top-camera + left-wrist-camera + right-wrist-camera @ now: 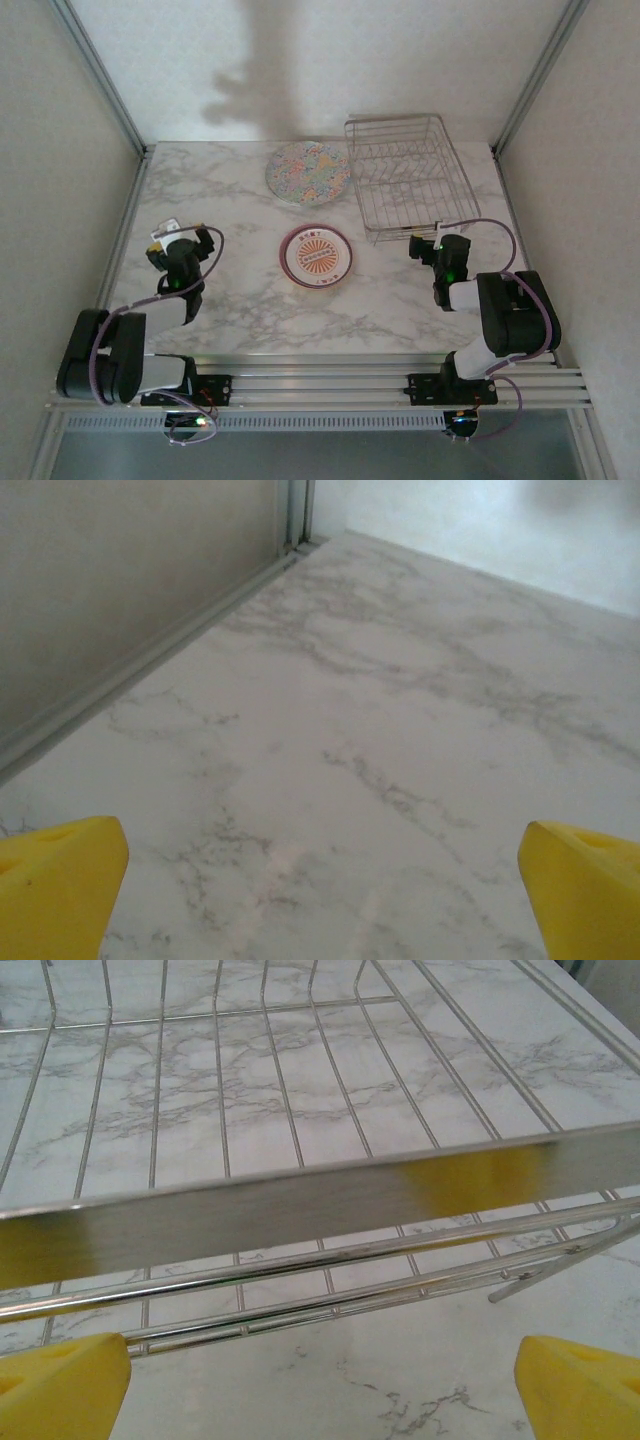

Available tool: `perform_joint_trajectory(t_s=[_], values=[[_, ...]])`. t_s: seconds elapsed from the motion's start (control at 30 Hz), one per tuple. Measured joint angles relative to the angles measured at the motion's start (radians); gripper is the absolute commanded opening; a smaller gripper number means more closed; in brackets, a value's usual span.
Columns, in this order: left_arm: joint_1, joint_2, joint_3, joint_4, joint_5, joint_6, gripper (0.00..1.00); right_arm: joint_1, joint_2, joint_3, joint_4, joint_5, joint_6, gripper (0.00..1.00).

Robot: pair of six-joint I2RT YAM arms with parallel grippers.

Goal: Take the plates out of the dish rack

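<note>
The silver wire dish rack stands at the back right of the marble table, and nothing sits inside it. Its near rim runs across the right wrist view. Two plates lie flat on the table: a speckled floral one just left of the rack, and a smaller white one with an orange centre and dark rim in the middle. My right gripper hangs open just in front of the rack's near side, its yellow fingertips wide apart. My left gripper is open over bare marble at the left, yellow fingertips spread.
Metal frame rails and pale walls close in the table on the left, right and back. The left rail runs close beside my left gripper.
</note>
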Motion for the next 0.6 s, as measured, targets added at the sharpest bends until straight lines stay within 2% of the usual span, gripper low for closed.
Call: perform_joint_trajectory(t_s=[0.13, 0.33, 0.6], values=[[0.034, 0.071, -0.007, 0.124, 0.064, 0.024, 1.00, 0.000, 0.000, 0.002, 0.000, -0.002, 0.000, 0.99], [0.073, 0.201, -0.097, 0.426, 0.135, 0.039, 0.99, 0.000, 0.000, 0.002, 0.000, -0.002, 0.000, 0.99], [0.074, 0.211, -0.114, 0.518, 0.148, 0.039, 0.99, 0.000, 0.000, 0.002, 0.000, -0.002, 0.000, 0.99]])
